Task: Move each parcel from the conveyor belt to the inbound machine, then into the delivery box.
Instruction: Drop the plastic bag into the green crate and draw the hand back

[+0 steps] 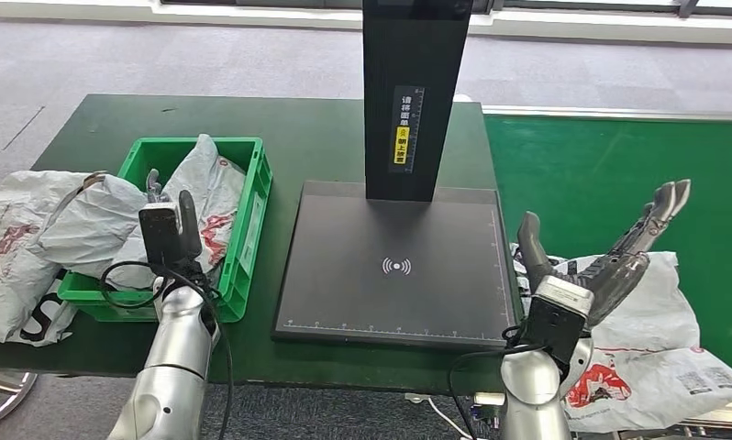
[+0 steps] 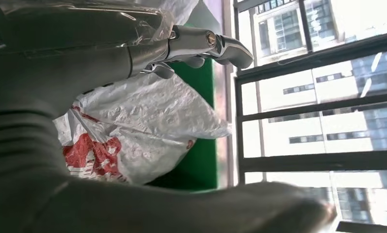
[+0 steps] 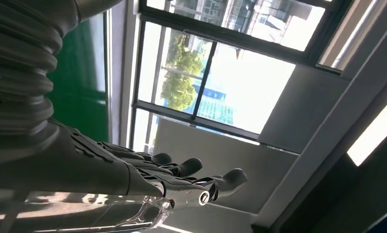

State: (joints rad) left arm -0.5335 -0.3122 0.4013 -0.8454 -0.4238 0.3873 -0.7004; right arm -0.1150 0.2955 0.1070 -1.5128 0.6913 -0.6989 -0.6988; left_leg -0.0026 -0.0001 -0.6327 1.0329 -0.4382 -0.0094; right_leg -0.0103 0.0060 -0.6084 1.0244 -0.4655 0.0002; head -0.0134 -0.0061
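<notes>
My right hand [image 1: 610, 261] hovers open, fingers spread and tilted up, over a white and red plastic parcel [image 1: 660, 353] lying on the green conveyor belt [image 1: 619, 165] at the right. In the right wrist view the right hand [image 3: 133, 172] holds nothing. The black inbound machine [image 1: 394, 266], a flat scan plate with a tall column, stands bare at the centre. My left hand [image 1: 170, 229] is open and upright over the front of the green delivery box [image 1: 252, 229], which holds a grey-white parcel [image 1: 206, 183]. In the left wrist view the fingers [image 2: 206, 43] stretch out above that parcel [image 2: 143, 126].
Another crumpled parcel [image 1: 32, 238] hangs over the box's left side onto the dark green table [image 1: 326, 137]. Cables loop around both wrists. The table's front edge runs just before the scan plate, with grey carpet floor beyond the table.
</notes>
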